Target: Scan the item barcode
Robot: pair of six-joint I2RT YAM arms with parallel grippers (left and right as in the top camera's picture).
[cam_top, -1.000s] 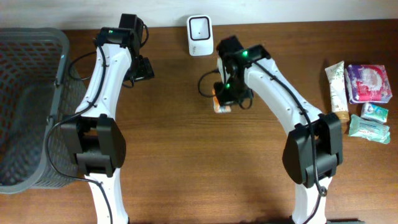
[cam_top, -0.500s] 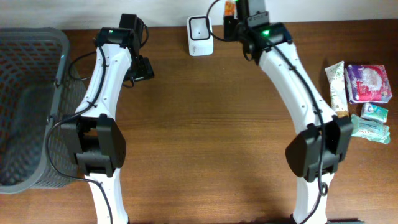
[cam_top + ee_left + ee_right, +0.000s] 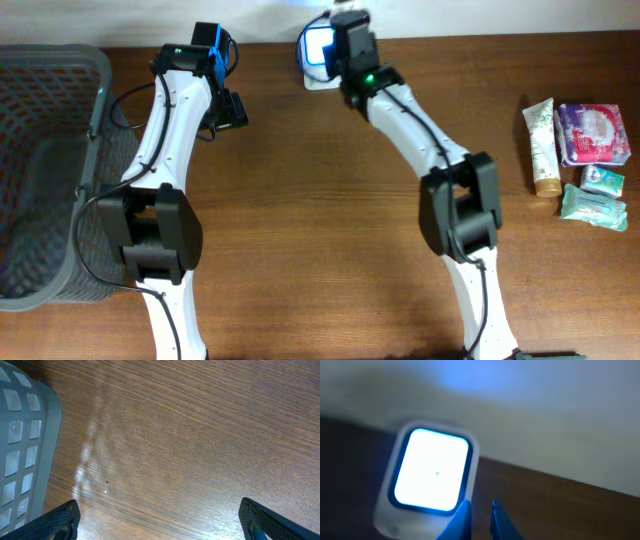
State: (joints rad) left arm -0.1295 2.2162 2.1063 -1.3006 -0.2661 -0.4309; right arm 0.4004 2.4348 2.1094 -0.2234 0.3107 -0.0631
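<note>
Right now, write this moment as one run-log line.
scanner: lit blue | right gripper: shut, facing scanner | left gripper: open above table

Shop checkout: scanner (image 3: 313, 50), basket (image 3: 50, 52), toiletries (image 3: 593, 133).

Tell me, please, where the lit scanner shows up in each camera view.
Overhead: scanner at top centre, partly behind the right arm.
Left wrist: not in it.
Right wrist: lower left, window glowing.
Shared landmark: the brown wooden table, seen in all three.
</note>
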